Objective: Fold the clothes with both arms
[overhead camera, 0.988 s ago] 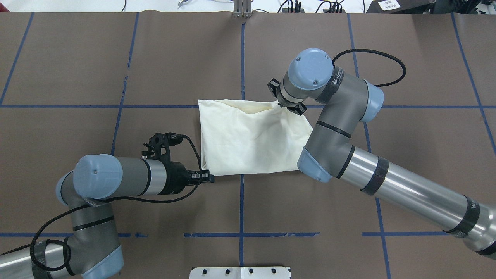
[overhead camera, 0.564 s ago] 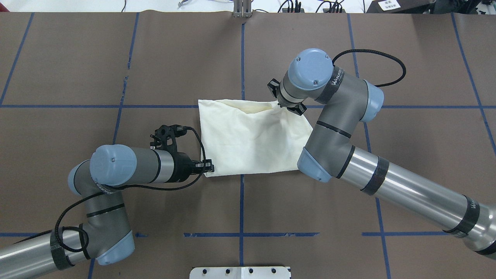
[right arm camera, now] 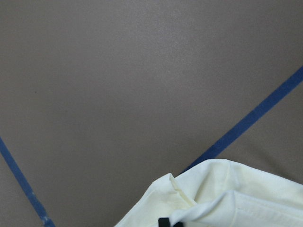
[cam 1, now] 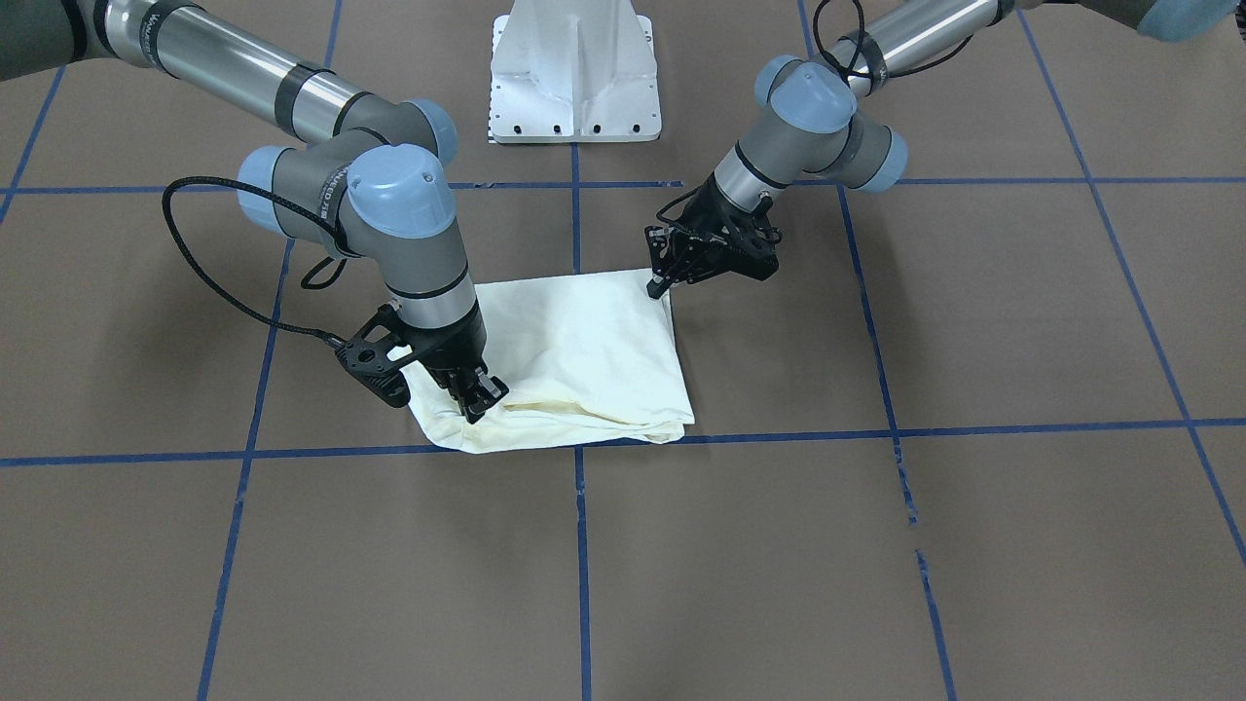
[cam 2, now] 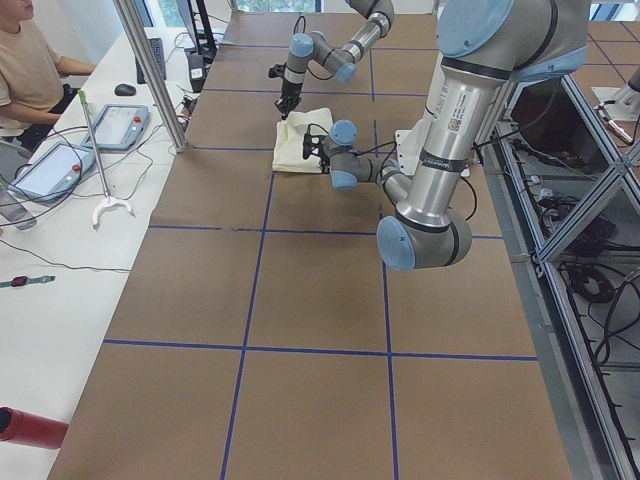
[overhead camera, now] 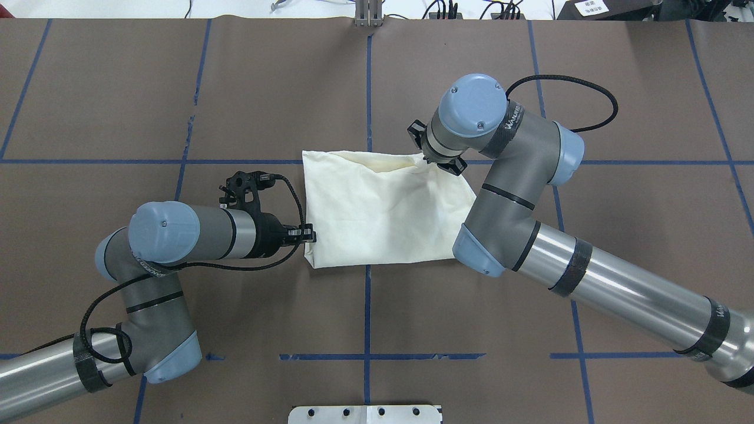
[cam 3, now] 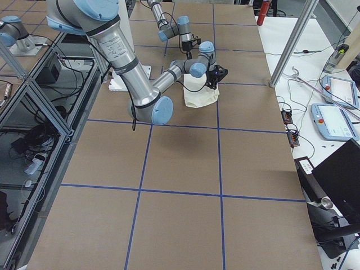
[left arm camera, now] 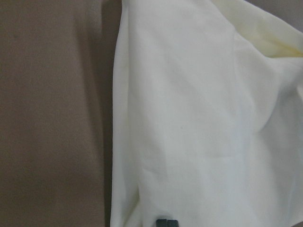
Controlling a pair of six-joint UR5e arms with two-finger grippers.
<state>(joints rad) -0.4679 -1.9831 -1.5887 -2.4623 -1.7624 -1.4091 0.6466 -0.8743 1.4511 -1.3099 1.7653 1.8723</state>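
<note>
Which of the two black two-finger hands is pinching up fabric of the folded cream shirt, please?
The right hand, pinching a raised far corner of the shirt; the left hand touches its flat near corner.

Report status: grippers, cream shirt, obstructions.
Right black two-finger gripper shut on folded cream cloth shirt, far right corner. Left gripper shut at its left edge, grip unclear. No obstruction seen.
</note>
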